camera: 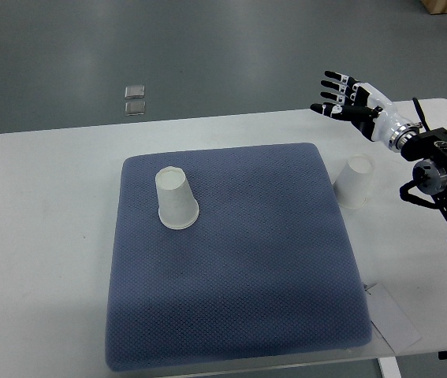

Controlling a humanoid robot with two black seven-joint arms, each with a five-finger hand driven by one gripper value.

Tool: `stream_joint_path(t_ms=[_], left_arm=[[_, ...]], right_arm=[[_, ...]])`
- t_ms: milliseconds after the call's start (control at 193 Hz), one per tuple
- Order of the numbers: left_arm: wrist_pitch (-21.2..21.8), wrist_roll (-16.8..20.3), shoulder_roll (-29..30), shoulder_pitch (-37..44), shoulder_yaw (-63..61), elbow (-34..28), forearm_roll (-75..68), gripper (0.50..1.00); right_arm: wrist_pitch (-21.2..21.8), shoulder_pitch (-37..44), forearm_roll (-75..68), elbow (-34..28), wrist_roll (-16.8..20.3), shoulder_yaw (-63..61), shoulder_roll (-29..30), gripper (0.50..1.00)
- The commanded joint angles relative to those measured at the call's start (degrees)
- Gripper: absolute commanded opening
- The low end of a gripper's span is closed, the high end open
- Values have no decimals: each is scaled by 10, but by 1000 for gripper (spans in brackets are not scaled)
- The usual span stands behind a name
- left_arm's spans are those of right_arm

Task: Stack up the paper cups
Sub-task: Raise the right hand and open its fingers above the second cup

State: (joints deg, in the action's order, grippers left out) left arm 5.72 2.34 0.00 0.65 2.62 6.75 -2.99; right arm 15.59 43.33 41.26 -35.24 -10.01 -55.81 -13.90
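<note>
The right hand hovers above the white table's far right part, fingers spread, holding nothing. Just below it one upside-down paper cup stands on the table beside the blue mat — another inverted cup sits on the mat's left.

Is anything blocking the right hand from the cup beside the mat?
Nothing visible. The right hand hovers open above and behind the cup on the bare table, just off the blue mat.
</note>
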Motion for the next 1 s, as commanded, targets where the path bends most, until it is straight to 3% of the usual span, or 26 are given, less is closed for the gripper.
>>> stream_joint_path(t_ms=[0,435,730,994], left_arm=[[0,-1,0,0,1,0,0,1000],[0,-1,0,0,1,-1,1,1000],[0,0,0,0,1,-1,1,1000],[0,-1,0,0,1,-1,1,1000]], right_arm=[[1,0,-1,0,-1,0,1,915],[3,1,-6,3,-1,-2,-1,915],[-26,1,-10,2,-2,-7,5,915],[-14,-1,-11,2,-4,-9,2,915]])
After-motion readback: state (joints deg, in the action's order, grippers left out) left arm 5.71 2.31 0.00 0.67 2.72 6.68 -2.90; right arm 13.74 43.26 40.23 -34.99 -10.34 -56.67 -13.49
